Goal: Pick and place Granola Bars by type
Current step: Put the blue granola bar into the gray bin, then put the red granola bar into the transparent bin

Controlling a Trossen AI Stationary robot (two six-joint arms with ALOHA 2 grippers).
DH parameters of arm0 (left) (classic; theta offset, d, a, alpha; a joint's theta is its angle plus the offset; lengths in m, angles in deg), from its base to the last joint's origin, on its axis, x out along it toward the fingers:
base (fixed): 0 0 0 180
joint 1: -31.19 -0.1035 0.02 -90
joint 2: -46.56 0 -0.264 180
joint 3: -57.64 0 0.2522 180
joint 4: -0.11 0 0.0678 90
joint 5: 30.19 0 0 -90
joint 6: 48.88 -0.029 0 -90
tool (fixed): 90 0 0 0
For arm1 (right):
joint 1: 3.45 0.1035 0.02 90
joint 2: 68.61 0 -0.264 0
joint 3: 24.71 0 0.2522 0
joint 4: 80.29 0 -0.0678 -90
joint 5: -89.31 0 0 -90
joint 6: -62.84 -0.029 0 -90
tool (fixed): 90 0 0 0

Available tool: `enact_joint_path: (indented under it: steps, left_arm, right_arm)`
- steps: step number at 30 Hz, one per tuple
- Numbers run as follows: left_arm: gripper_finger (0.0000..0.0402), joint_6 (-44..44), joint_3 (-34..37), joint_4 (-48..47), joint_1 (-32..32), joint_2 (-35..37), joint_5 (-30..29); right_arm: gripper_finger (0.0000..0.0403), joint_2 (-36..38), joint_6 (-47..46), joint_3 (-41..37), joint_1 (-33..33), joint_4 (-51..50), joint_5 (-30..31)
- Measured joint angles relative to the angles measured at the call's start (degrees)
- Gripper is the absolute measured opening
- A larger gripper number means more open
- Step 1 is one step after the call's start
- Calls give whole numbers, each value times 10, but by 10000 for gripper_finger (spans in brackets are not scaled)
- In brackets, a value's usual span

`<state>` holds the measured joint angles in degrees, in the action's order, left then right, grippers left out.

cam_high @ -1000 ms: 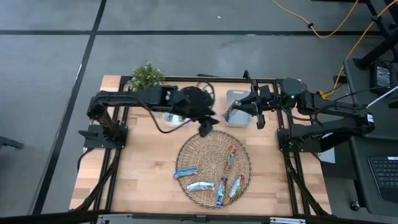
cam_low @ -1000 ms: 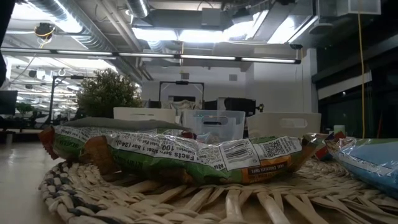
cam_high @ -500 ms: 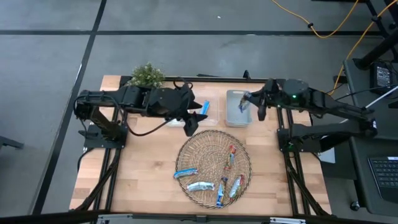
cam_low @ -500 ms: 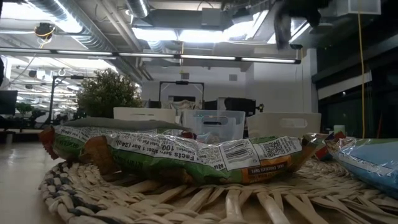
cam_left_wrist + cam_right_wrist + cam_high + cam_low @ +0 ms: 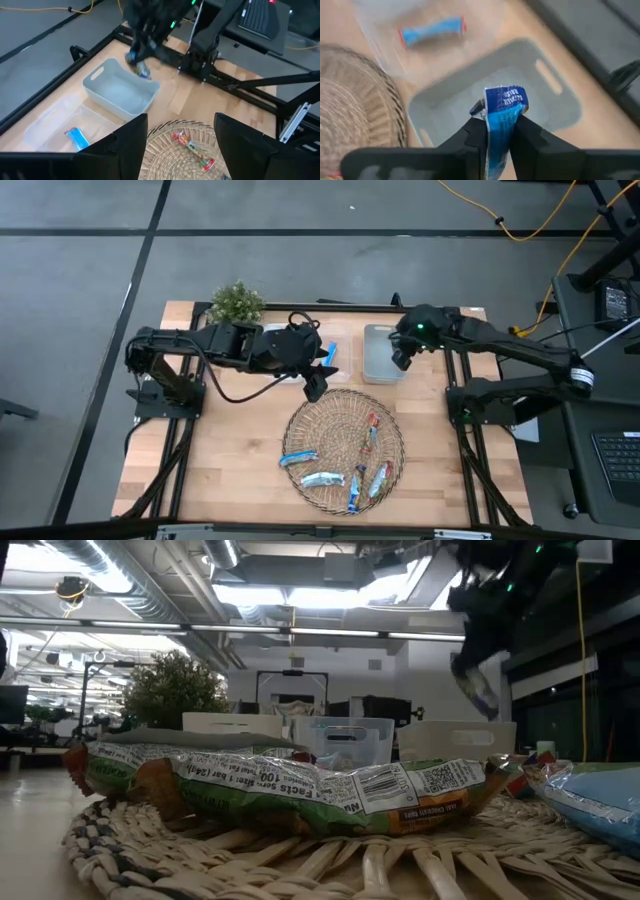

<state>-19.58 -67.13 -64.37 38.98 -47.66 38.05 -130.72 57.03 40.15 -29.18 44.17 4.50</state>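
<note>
My right gripper point(image 5: 400, 358) is over the grey bin point(image 5: 381, 356) at the table's far side, shut on a blue-and-white granola bar point(image 5: 504, 107). The low view shows it high up, with the bar point(image 5: 478, 680) below the fingers. My left gripper point(image 5: 180, 150) stands open with nothing between its fingers, above the far left rim of the wicker basket point(image 5: 300, 420). Several granola bars point(image 5: 322, 478) lie in the basket. One blue bar point(image 5: 328, 352) lies in the clear bin point(image 5: 300, 365) beside the grey one. My right gripper pinches the blue-and-white bar between its two fingers, near one end of the bar. The crumpled free end point(image 5: 507, 97) sticks out past the fingertips. The fingers slant downward. The bar is lifted clear, above the grey bin's inside point(image 5: 455, 100).
A small potted plant point(image 5: 237, 302) stands at the table's far left corner. A green-wrapped bar point(image 5: 300, 790) lies on the basket's weave close to the low camera. Bare wood point(image 5: 230, 440) lies left of the basket.
My right gripper has come down with the bar and tipped to point steeply down over the grey bin; the low view now shows it, where it was out of sight before. My left gripper has shifted a little toward the table's left, off the basket's far rim.
</note>
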Motion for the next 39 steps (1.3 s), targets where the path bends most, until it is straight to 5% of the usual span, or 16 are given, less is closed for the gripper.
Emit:
enact_joint_path:
  steps: [9, 19, 25, 32, 39]
  left_arm:
    - [219, 1, 0, -1, 0, -9, 3]
    - [219, 0, 0, -1, 0, -9, 3]
    - [219, -8, 0, -1, 0, -9, 3]
    - [219, -11, 0, -7, 0, -9, 4]
    - [219, -16, 0, -8, 0, -9, 3]
  right_arm:
    - [50, -70, 19, -5, -6, 61, -3]
    - [163, -83, 3, -4, -10, 74, -12]
    - [217, -55, 17, 19, 1, 67, -117]
    - [216, 27, 28, 20, 95, 66, -349]
    - [189, 151, -29, 21, 224, 101, -341]
